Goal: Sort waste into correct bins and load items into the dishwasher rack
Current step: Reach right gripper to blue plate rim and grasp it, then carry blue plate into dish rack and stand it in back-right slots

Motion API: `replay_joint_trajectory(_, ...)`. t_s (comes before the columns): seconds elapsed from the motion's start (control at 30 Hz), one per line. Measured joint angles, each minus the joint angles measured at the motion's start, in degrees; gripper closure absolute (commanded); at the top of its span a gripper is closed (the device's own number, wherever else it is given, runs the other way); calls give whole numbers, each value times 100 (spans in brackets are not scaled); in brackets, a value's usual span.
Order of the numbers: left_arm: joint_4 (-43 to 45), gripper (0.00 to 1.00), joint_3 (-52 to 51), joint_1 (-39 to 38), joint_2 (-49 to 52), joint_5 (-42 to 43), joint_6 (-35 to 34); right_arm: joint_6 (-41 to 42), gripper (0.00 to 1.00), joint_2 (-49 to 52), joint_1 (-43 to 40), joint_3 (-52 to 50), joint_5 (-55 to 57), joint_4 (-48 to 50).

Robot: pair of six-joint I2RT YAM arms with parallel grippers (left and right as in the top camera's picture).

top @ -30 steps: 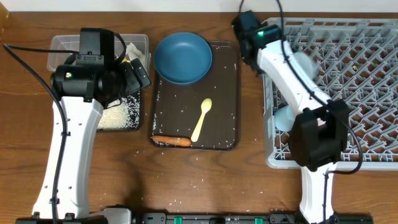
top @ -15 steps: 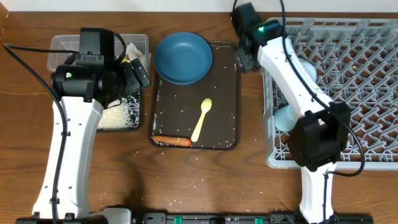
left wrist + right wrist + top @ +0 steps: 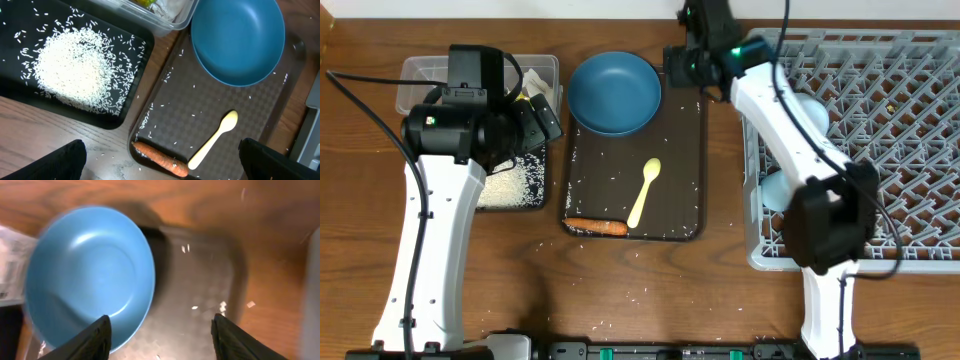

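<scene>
The dark blue plate (image 3: 614, 93) lies at the far end of the brown serving tray (image 3: 680, 150). The pale yellow spoon (image 3: 644, 192) and the orange carrot stick (image 3: 596, 226) lie nearer on the same tray. My right gripper (image 3: 681, 63) is open and empty, just right of the plate's rim; its wrist view shows the plate (image 3: 90, 280) to the left between spread fingers (image 3: 86, 339). My left gripper (image 3: 542, 118) is open and empty above the black tray (image 3: 542, 196) holding rice (image 3: 75, 75). Its wrist view shows the carrot (image 3: 160, 160), spoon (image 3: 212, 142) and plate (image 3: 237, 40).
The clear tub (image 3: 420, 72) with tissue and a yellow-green wrapper (image 3: 150, 4) stands behind the black tray. The grey dishwasher rack (image 3: 900, 150) fills the right side, with a light blue cup (image 3: 775, 187) and a pale bowl (image 3: 808, 105) inside. Loose rice grains dot the brown tray and table.
My right gripper has swung left from the rack's corner to beside the blue plate. The left arm has not moved.
</scene>
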Motion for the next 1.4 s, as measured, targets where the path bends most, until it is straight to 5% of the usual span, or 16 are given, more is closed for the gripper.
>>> replay_joint_trajectory(0.23, 2, 0, 0, 2, 2, 0, 0, 673, 48, 938, 330, -142, -103, 219)
replay_joint_trajectory(0.53, 0, 0, 0, 2, 2, 0, 0, 1003, 95, 1117, 551, -170, -140, 249)
replay_joint_trajectory(1.0, -2, 0, 0, 2, 2, 2, 0, 649, 99, -52, 26, -232, 271, -647)
replay_joint_trajectory(1.17, -2, 0, 0, 2, 2, -2, 0, 549, 99, -1384, -315, -227, 1794, -1458)
replay_joint_trajectory(1.4, -2, 0, -2, 2, 0, 0, 0, 503, 99, -2588, -940, -214, 5480, -2055)
